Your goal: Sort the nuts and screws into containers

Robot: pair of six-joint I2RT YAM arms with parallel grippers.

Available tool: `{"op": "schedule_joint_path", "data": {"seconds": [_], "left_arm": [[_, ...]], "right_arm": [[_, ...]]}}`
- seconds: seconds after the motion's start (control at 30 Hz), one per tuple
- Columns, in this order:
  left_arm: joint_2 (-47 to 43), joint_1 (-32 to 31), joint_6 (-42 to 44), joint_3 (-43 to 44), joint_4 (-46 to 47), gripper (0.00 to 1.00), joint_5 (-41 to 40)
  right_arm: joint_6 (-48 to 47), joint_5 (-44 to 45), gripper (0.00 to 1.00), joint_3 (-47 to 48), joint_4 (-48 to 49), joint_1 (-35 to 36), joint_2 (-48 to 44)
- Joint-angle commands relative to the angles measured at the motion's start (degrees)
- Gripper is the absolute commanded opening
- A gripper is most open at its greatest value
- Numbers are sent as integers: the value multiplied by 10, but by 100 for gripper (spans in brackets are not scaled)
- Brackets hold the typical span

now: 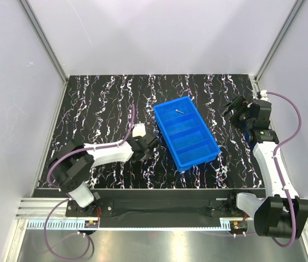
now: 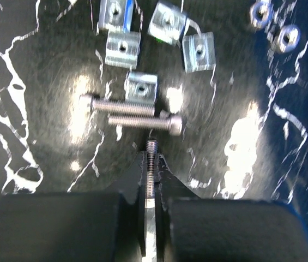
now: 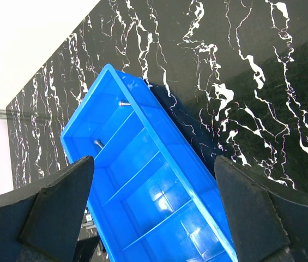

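Your left tool (image 2: 152, 164) is clenched on a screw (image 2: 152, 147), just beside two more screws (image 2: 143, 121) and a cluster of nuts (image 2: 141, 87) on the black, white-veined worktop (image 1: 104, 103). Your right tool (image 3: 154, 204) hangs released to the right of the blue tray (image 1: 186, 134). White walls (image 1: 12, 82) enclose it all.

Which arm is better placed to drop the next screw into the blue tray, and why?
Left. The left pincer is shut on a slender silver metal screw, right beside the bright blue rectangular plastic tray. The right pincer hangs open and empty on the tray's other side.
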Motion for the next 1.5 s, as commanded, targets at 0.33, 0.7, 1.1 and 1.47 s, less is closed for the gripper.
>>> {"op": "schedule_joint_path", "data": {"seconds": [0.33, 0.7, 1.1, 1.47], "left_arm": [[-116, 15, 224, 150, 91, 0, -4], [103, 122, 422, 374, 215, 0, 204], [230, 122, 442, 442, 213, 3, 244], [81, 122, 397, 366, 164, 78, 196]], "right_arm": [[4, 3, 100, -6, 14, 2, -3], [2, 1, 100, -9, 13, 2, -5], [-7, 2, 100, 10, -5, 2, -5], [-13, -28, 100, 12, -2, 3, -14]]}}
